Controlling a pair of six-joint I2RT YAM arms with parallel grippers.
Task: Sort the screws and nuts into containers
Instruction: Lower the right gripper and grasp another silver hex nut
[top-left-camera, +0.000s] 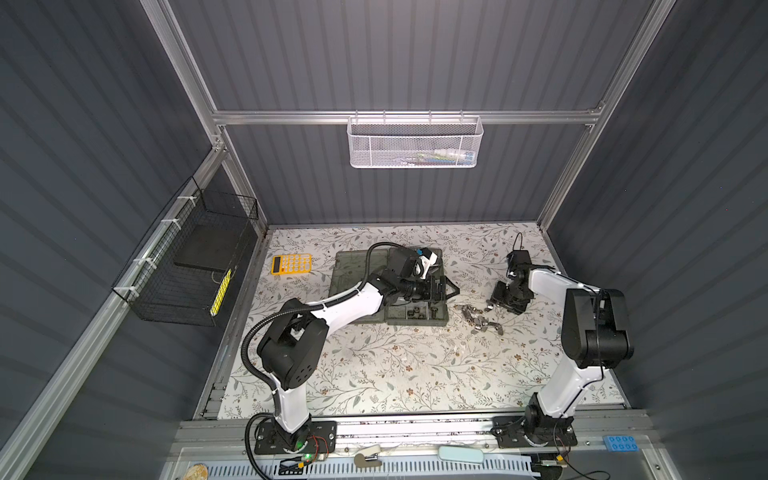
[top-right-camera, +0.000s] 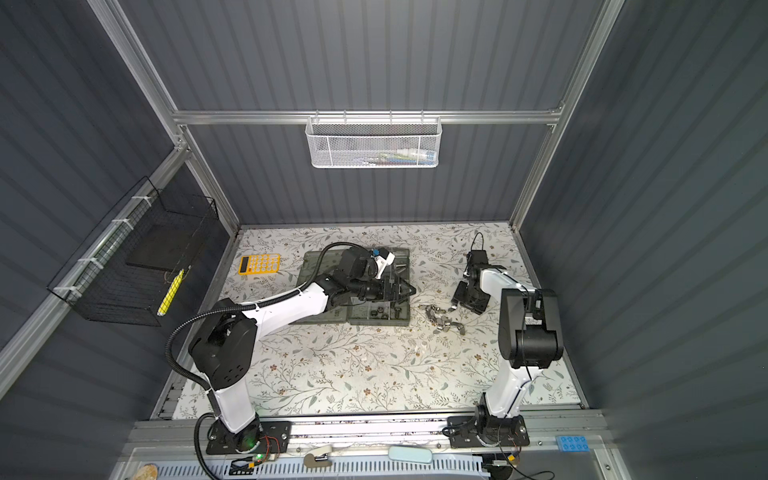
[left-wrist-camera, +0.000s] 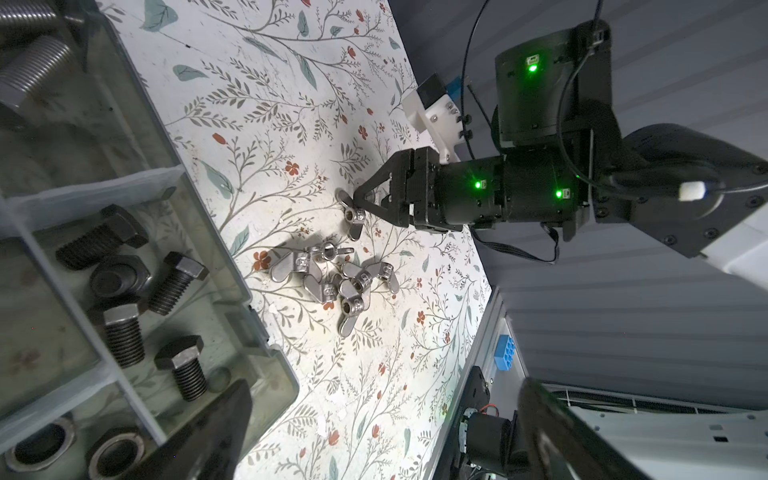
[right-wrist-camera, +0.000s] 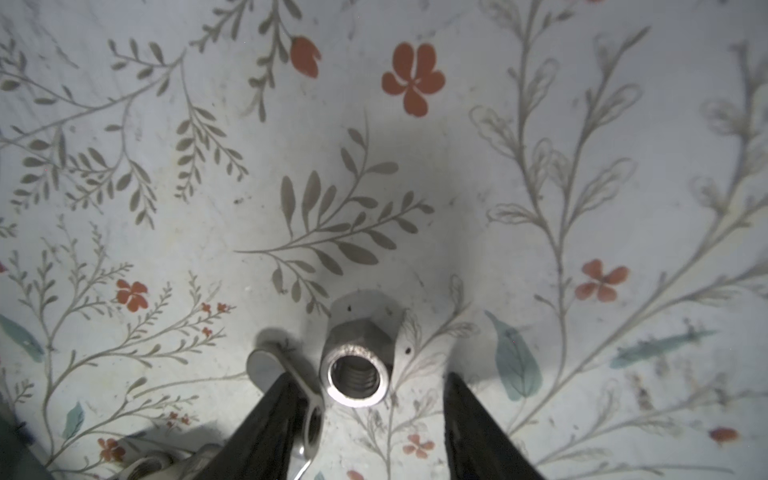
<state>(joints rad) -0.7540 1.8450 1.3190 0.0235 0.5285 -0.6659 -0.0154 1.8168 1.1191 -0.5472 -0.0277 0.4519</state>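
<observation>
Right gripper (right-wrist-camera: 366, 376) straddles a silver threaded wing nut (right-wrist-camera: 357, 345) on the floral table (right-wrist-camera: 582, 124)
Jaws apart, not pinching it; left gripper (left-wrist-camera: 386, 384) hangs open by the grey-green plastic organizer case (left-wrist-camera: 266, 332) with black hex bolts (left-wrist-camera: 124, 332).

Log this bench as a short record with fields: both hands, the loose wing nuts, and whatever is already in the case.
right hand: down at the table, jaws apart, straddling one wing nut
left hand: open, empty, at the edge of the organizer case
loose pile: silver wing nuts on the table beside the case
sorted so far: black hex bolts in one cell; ring nuts in the next cell
also present: yellow calculator
</observation>
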